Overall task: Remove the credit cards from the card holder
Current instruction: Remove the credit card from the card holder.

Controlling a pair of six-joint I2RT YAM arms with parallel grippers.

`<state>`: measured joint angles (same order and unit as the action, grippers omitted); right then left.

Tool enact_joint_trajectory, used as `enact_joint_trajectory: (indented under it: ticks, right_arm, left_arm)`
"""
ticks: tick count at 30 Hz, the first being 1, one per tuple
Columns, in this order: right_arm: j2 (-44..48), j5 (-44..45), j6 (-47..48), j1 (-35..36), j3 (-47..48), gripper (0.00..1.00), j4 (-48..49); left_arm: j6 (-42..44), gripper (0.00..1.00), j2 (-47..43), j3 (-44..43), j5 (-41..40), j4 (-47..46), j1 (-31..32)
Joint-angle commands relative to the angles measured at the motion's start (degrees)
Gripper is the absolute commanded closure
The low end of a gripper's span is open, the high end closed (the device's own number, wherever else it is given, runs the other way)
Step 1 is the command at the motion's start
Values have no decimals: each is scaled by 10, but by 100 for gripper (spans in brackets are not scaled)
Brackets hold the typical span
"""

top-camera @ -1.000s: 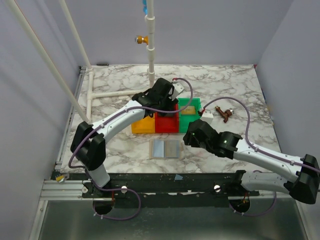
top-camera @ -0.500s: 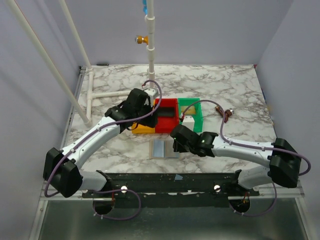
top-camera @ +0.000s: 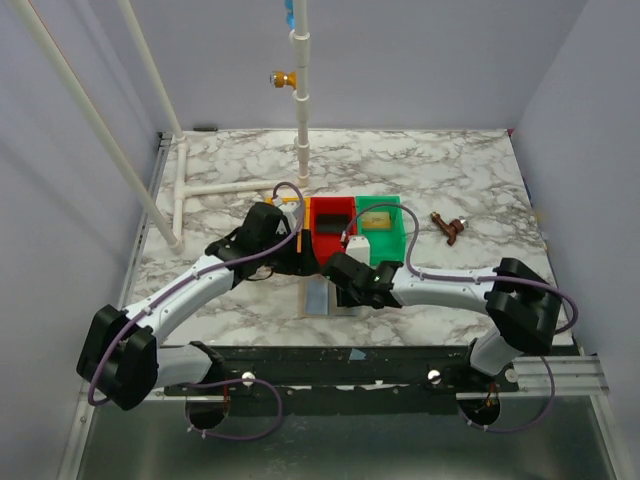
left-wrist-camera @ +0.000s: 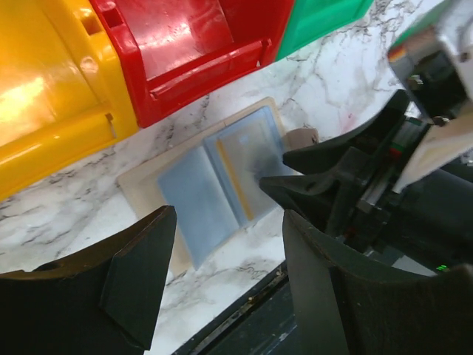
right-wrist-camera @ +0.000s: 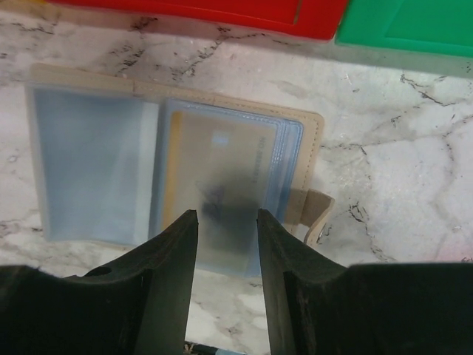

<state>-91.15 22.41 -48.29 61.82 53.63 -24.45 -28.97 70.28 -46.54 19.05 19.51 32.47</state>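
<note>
Holder [right-wrist-camera: 174, 174] lay open on table [top-camera: 450, 170], near red tray [left-wrist-camera: 192, 44]. Tan-striped card [right-wrist-camera: 222, 151] sat in its right sleeve; print blurred, unreadable. Right gripper [right-wrist-camera: 228, 218] hovered over that sleeve, jaws apart, empty. Left gripper [left-wrist-camera: 228, 222] above holder, spread wide, empty

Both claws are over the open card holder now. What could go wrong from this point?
1. The tan card lies under a clear sleeve of the card holder; the open right claw may pinch sleeve and card together and lift the whole holder.
2. The open left claw hangs close beside the right one over that holder; they could collide.
</note>
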Motion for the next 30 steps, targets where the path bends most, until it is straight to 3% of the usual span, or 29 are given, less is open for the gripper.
enact_joint_trajectory:
  ticks: [1,30]
  right_arm:
    - [-29,-2,7,3,16,59,13]
    - [-44,30,-2,12,16,58,-9]
  left_arm:
    - [-47,38,-1,27,54,-69,-4]
    - [-65,39,38,87,72,-129,-4]
